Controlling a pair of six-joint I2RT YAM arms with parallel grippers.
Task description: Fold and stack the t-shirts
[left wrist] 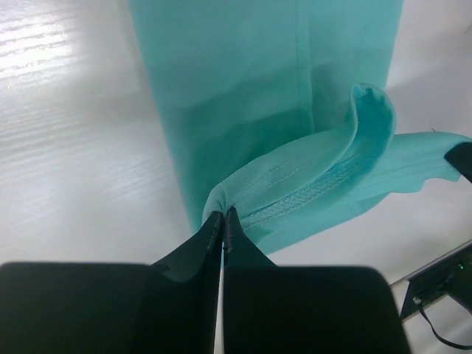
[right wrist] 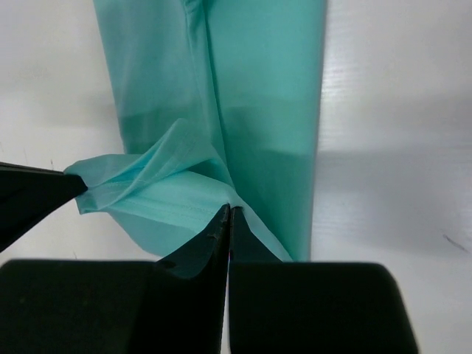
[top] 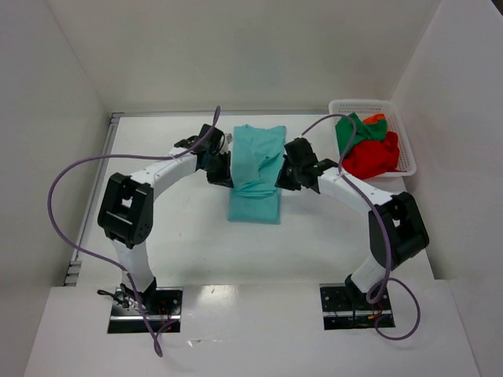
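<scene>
Both grippers (top: pixel 229 176) (top: pixel 280 181) inward on teal t-shirt (top: pixel 255 153)

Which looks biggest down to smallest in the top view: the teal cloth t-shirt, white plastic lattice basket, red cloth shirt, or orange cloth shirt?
1. white plastic lattice basket and teal cloth t-shirt: too alike to rank
2. red cloth shirt
3. orange cloth shirt, only a sliver showing

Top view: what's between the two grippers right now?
Only the teal t-shirt, folded into a long strip; the left gripper and right gripper pinch its opposite edges. Clearest in the top view.
</scene>
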